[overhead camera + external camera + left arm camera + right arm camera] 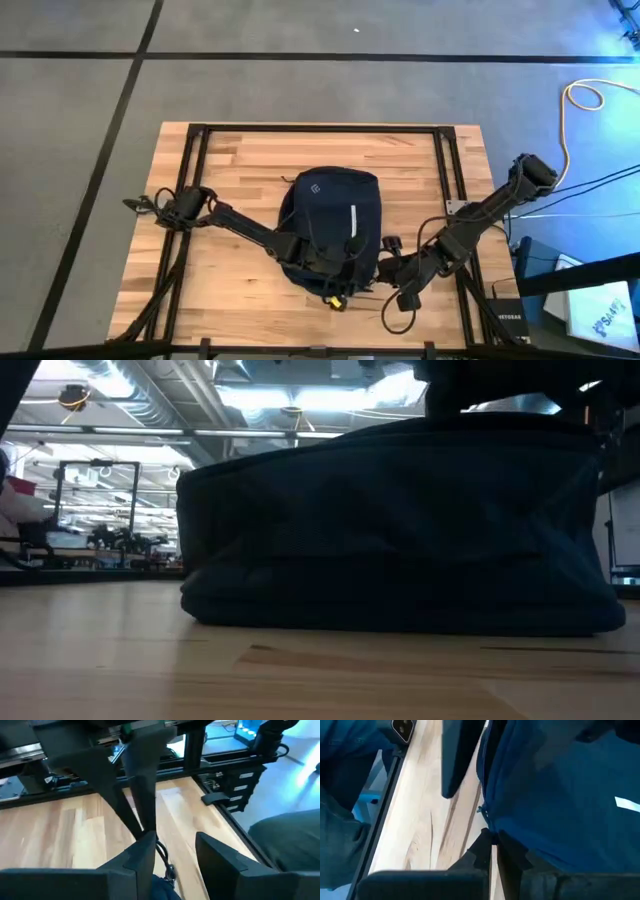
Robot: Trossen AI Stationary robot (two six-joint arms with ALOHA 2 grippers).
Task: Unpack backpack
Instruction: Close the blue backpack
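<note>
Lying flat near the middle of the light wooden plank table (240, 165), slightly toward the near edge: a large dark navy soft fabric backpack (330, 225) with a rounded rectangular outline, small white diamond logo and vertical white stripe facing up. Filling most of the low view as a broad dark mound (400, 530) resting on the tabletop. Zipped or unzipped, and what lies inside, cannot be told; no contents visible anywhere.

At the backpack's near edge, close to the right gripper, the left gripper (308, 252), reached in from the arm base at the table's left. Seen from its own wrist, spread apart (175, 860), with a thin dark cord or zipper pull lying between the fingers (142, 855) and a patch of navy fabric just below; touching or not cannot be told.

At the backpack's near right edge, the right gripper (385, 262), reached in from the arm base at the table's right. Seen from its wrist, pressed together (492, 850) right at the navy fabric's edge, by the zipper seam; actually pinching fabric or a pull cannot be told.

A small yellow-and-black piece (337, 299) just at the backpack's near edge.
</note>
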